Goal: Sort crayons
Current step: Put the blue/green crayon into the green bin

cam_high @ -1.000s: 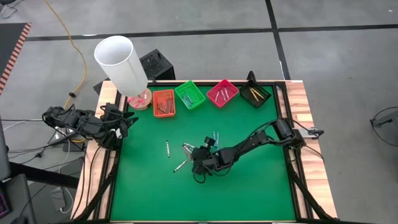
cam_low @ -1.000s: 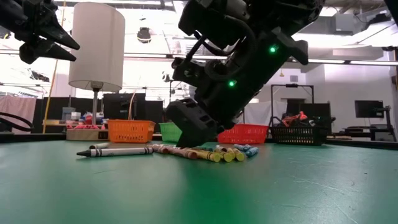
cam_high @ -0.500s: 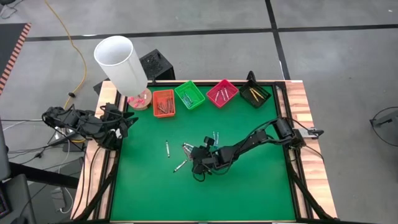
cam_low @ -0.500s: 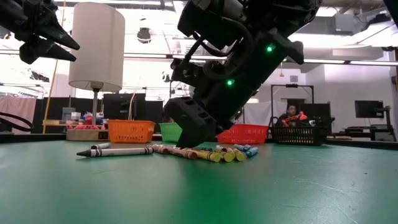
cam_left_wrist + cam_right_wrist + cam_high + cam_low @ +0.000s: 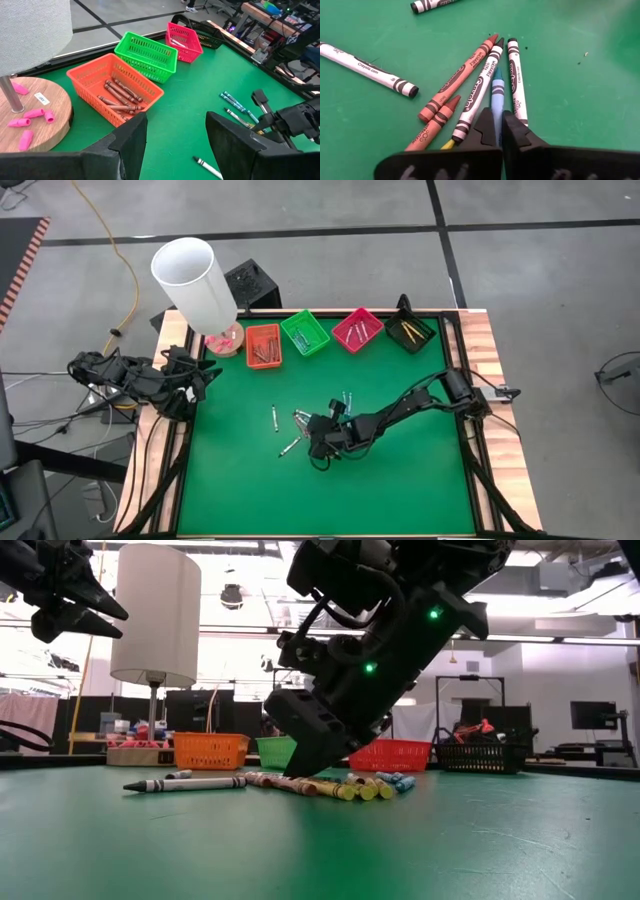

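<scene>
Closed now: right tool (image 5: 497,131) has pinched its two dark fingers (image 5: 485,127) together on a thin blue wax crayon (image 5: 497,95), vs. apart a sec ago. Tool sits low over the green felt counter (image 5: 400,480), approx. mid-counter, right arm stretched in from the right edge w/ wrist tipped down. Blue crayon lies flat in a small fan of loose crayons (image 5: 300,418), long axis running straight out from the fingertips, its far end pointing away from the tool; a black-and-white wrapped crayon (image 5: 479,92) lies just beside it. Left tool (image 5: 172,145) waits near the counter's left edge, raised, fingers apart, facing the orange plastic mesh tray (image 5: 95,80).
</scene>
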Controlling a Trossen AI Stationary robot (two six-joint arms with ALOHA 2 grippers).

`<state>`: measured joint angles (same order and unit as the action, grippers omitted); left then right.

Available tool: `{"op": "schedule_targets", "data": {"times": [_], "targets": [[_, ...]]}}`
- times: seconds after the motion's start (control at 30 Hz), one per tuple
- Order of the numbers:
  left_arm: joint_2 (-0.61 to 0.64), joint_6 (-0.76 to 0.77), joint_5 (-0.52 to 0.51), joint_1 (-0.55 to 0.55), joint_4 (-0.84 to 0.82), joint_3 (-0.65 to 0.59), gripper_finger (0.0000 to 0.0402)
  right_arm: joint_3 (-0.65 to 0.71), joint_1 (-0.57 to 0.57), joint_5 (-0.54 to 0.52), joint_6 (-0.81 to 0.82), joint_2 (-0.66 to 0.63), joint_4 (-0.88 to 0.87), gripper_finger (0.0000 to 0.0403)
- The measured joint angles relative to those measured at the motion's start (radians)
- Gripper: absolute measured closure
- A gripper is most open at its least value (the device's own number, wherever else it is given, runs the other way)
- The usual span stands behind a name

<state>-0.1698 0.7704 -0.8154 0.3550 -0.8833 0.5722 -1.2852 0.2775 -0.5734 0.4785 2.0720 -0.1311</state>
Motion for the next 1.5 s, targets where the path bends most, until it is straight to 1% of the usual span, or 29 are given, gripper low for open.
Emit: {"op": "schedule_targets", "data": {"times": [0.2, 0.37, 0.47, 0.73, 0.93, 1.27, 1.37, 1.5], "targets": [[0.000, 0.000, -0.001, 0.000, 0.000, 0.000, 0.0210, 0.003, -0.007, 0.009, -0.016, -0.050, -0.009, 0.0401], [0.000, 0.000, -0.001, 0.000, 0.000, 0.000, 0.0210, 0.002, -0.013, -0.002, -0.034, -0.090, -0.008, 0.0402], [0.000, 0.000, -0.001, 0.000, 0.000, 0.000, 0.0210, 0.002, -0.019, -0.030, -0.045, -0.117, -0.014, 0.0402], [0.000, 0.000, -0.002, 0.000, 0.001, 0.000, 0.0210, 0.002, -0.067, -0.044, -0.116, -0.198, -0.029, 0.0402], [0.000, 0.000, -0.003, 0.000, 0.001, 0.000, 0.0210, 0.001, -0.132, -0.046, -0.195, -0.302, -0.092, 0.0402], [0.000, 0.000, -0.009, 0.000, 0.004, 0.000, 0.0210, 0.000, -0.273, -0.049, -0.322, -0.544, -0.209, 0.0402], [0.000, 0.000, -0.011, 0.000, 0.005, 0.000, 0.0210, 0.000, -0.312, -0.050, -0.330, -0.587, -0.242, 0.0402], [0.000, 0.000, -0.012, 0.000, 0.006, 0.000, 0.0210, 0.000, -0.369, -0.049, -0.330, -0.607, -0.296, 0.0402]]}}
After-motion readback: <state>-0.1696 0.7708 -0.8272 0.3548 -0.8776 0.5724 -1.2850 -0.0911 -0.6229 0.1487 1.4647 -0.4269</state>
